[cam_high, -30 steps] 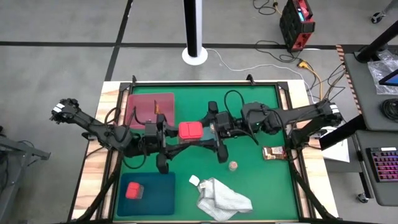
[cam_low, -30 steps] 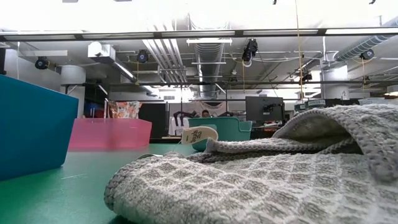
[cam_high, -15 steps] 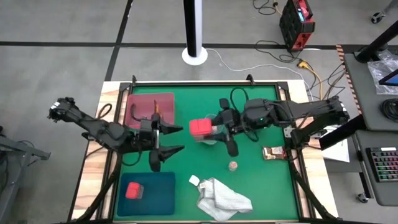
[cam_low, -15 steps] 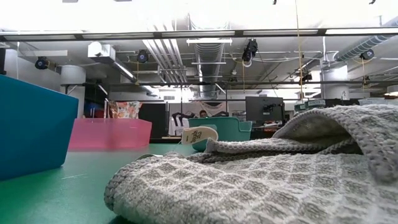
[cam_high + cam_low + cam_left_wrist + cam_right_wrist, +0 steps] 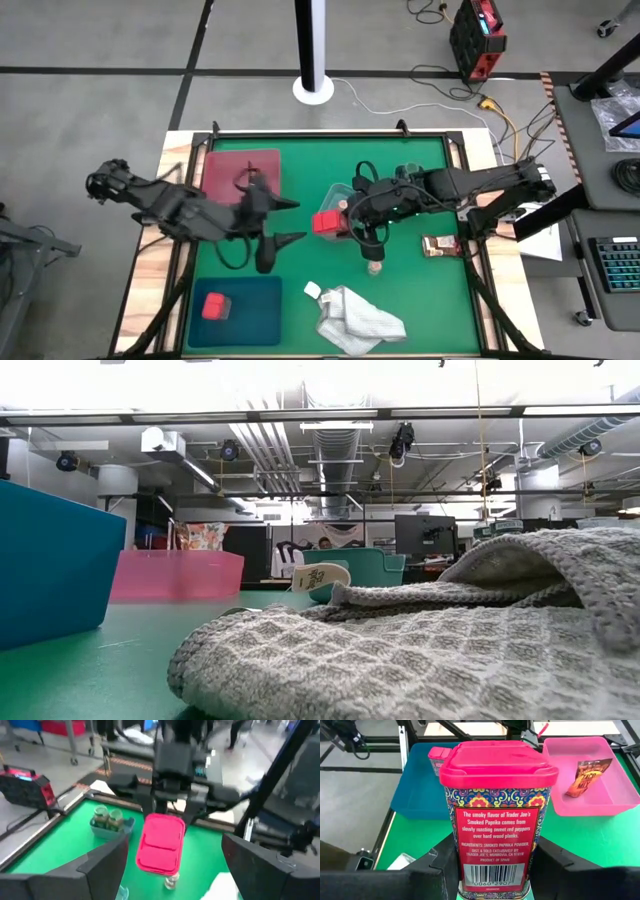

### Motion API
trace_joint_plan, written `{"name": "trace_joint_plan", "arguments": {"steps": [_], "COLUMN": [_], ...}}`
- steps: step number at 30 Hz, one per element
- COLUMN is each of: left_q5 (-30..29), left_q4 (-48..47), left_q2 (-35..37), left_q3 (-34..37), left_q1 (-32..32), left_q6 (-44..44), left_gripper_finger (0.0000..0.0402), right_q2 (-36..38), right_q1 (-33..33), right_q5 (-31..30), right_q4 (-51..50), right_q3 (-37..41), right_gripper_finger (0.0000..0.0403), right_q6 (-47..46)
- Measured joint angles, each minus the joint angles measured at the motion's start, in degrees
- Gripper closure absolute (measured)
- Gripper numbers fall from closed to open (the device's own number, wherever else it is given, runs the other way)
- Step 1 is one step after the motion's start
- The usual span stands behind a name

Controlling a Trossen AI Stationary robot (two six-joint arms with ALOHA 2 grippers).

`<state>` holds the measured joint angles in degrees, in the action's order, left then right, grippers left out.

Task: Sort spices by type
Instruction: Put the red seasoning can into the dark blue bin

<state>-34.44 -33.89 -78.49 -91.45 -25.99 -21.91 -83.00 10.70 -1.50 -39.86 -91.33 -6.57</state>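
Observation:
My right gripper (image 5: 337, 224) is shut on a bright pink-lidded spice block (image 5: 495, 815) above the middle of the table. My left gripper (image 5: 287, 221) is open to the left of it, and its wrist view faces the block (image 5: 161, 842). A second pink block (image 5: 216, 306) lies in the teal tray (image 5: 255, 325). One brown sachet (image 5: 587, 777) leans in the pink tray (image 5: 240, 160); another (image 5: 438, 246) lies flat near the right edge. Two green jars (image 5: 106, 817) stand in a bluish tub (image 5: 127, 825). A small tan-topped jar (image 5: 374, 267) stands on the mat. My right gripper pinches the pink block's lower body (image 5: 460, 870) between its two fingers (image 5: 432, 867), one on each side wall. They come slanting down from the table's right. The block is lifted clear of the table and is tipped over, its lid toward my left gripper.
A white-grey cloth (image 5: 355, 315) lies crumpled near the near edge and fills the low view (image 5: 420, 640). The teal tray (image 5: 45, 560) and pink tray (image 5: 175, 575) sit along the left side. Bare green mat (image 5: 420, 300) shows right of the cloth.
My right gripper has carried the pink block a little toward the right and near edges, away from my left gripper. The two grippers stood close together around the block a second ago and are now apart.

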Motion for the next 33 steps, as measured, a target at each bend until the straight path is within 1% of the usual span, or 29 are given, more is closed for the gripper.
{"name": "trace_joint_plan", "arguments": {"steps": [5,9,11,17,21,24,26,28,30,31,33], "left_q5": [1.8,6.9,7.6,12.6,13.0,13.0,13.0,12.9,13.1,13.2,13.1], "left_q4": [-3.7,-6.1,-7.4,-8.1,-8.3,-8.4,-8.5,-8.8,-8.8,-8.9,-9.6], "left_q2": [-6.2,-9.6,-11.1,-12.5,-13.5,-13.8,-14.2,-14.8,-14.9,-14.9,-14.9], "left_q3": [-4.6,-8.0,-9.0,-9.8,-9.6,-9.6,-9.5,-9.4,-9.4,-9.4,-9.4], "left_q1": [2.5,5.2,6.1,8.2,8.3,8.3,8.3,8.3,8.3,8.3,8.3], "left_q6": [2.9,3.1,3.3,3.8,3.8,3.8,3.5,2.9,3.0,3.1,2.5], "left_gripper_finger": [0.0098,0.0098,0.0098,0.0098,0.0101,0.0118,0.0137,0.0163,0.0197,0.0206,0.0205], "right_q2": [0.0,0.0,0.0,0.0,0.0,0.0,0.0,0.0,0.0,0.0,0.0], "right_q1": [0.0,0.0,0.0,0.0,0.0,0.0,0.0,0.0,0.1,0.1,0.1], "right_q5": [0.0,0.0,0.0,0.0,0.1,0.3,0.4,0.7,1.1,1.4,1.4], "right_q4": [0.4,0.3,0.3,0.3,0.3,0.3,0.3,0.2,0.2,0.4,0.5], "right_q3": [0.0,0.0,0.0,0.0,0.0,-0.1,-0.1,-0.1,-0.1,-0.1,-0.1], "right_gripper_finger": [0.0238,0.0238,0.0238,0.0238,0.0238,0.0238,0.0238,0.0238,0.0238,0.0238,0.0238], "right_q6": [0.4,0.6,0.6,0.6,0.6,1.1,1.4,1.4,1.6,1.7,1.9]}}
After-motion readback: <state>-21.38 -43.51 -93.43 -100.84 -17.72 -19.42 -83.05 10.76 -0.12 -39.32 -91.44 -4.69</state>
